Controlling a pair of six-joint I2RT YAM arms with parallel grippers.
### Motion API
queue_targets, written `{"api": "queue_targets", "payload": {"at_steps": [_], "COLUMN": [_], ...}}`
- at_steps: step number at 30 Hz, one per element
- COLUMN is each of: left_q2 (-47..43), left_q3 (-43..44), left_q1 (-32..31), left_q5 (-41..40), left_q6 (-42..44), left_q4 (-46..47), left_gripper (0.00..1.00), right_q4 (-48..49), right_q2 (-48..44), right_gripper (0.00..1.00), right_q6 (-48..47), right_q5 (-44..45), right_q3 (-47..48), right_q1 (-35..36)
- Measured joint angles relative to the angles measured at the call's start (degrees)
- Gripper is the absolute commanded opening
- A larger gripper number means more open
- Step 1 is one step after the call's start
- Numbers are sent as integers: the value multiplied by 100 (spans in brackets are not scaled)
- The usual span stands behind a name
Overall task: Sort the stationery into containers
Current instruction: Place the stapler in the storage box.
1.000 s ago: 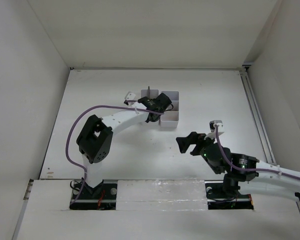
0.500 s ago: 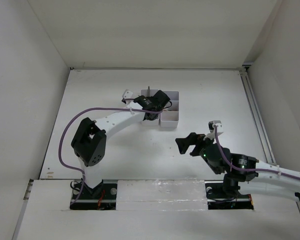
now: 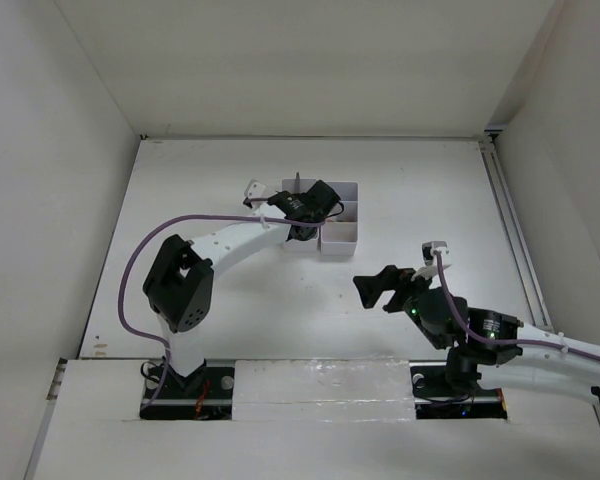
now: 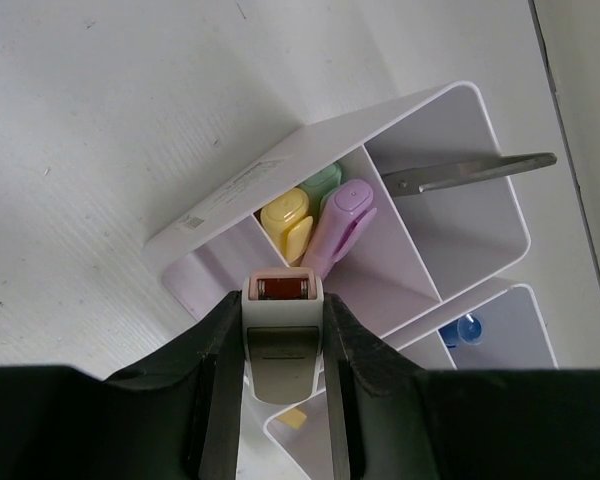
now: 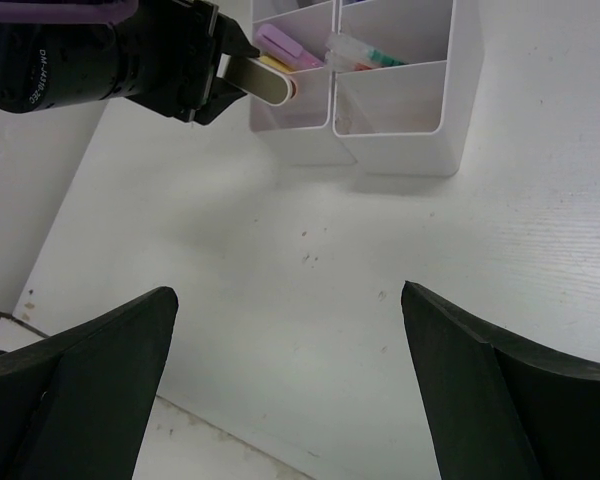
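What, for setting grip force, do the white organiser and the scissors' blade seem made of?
The organiser looks like thin white plastic: smooth, slightly glossy, with faintly translucent walls. The blade of the scissors looks like bare metal: grey with a dull sheen and a sharp thin edge. The handles are hidden.

Rear of stapler (image 4: 283, 335) — visible between fingers (image 4: 212, 385)

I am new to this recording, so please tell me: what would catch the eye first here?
The left gripper grips a white stapler over the white organiser. Inside stand bright highlighters, with scissors in the next compartment. The right gripper hangs wide open over the table.
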Motion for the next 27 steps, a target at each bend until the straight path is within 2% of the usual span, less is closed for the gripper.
{"api": "queue_targets", "payload": {"at_steps": [9,19,27], "left_q2": [94,328,387], "left_q3": [0,17,17], "left_q1": [0,-79,-79], "left_q5": [46,-94,-105], "left_q6": [-151,-616,-743], "left_q4": [-22,-555,-457], "left_gripper": [0,0,0], "right_q4": [0,79,79], "right_q2": [0,-63,-243], "right_gripper": [100,100,100], "right_q6": [-70,-107,-149], "right_q5": [-13,-33,-81], "right_q3": [-4,-101,-120], "right_q1": [2,2,2]}}
